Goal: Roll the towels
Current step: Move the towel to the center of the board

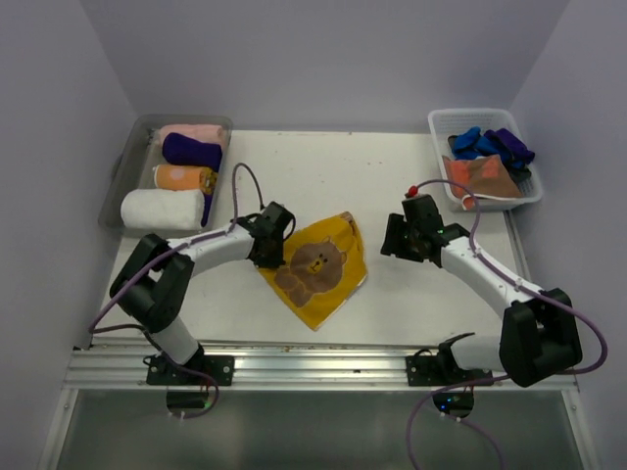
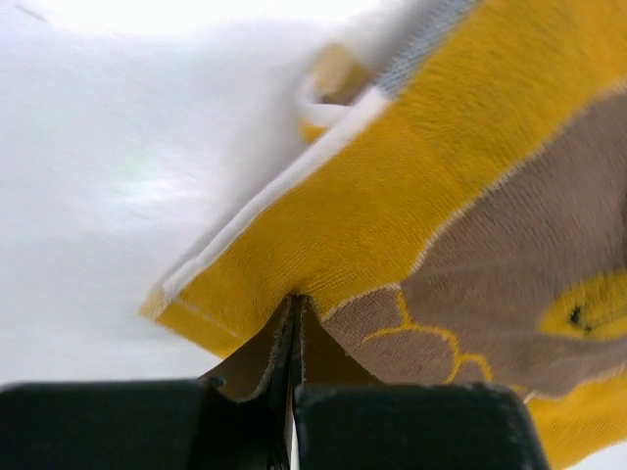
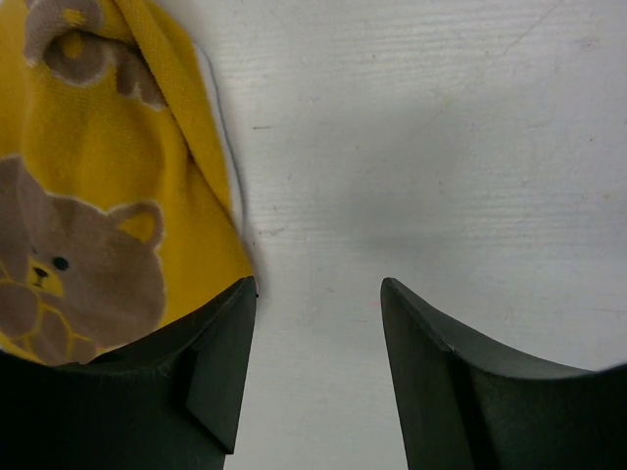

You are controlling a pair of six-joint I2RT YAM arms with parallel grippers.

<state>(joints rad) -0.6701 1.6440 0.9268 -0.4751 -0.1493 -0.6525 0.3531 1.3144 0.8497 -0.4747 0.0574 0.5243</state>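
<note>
The yellow bear towel (image 1: 318, 266) lay spread flat in the middle of the table (image 1: 411, 313), not yet rolled. The left gripper (image 2: 294, 387) had its fingers pressed together on the towel's left edge, so the step looked like straightening it or starting the roll. The right gripper (image 3: 318, 294) hung just right of the towel, fingers spread and holding nothing. Next, it probably needed to catch the opposite edge.

The bin (image 1: 125, 171) at upper left held four rolled towels (image 1: 162, 208). The basket (image 1: 436, 137) at upper right held loose cloths (image 1: 490, 147).
</note>
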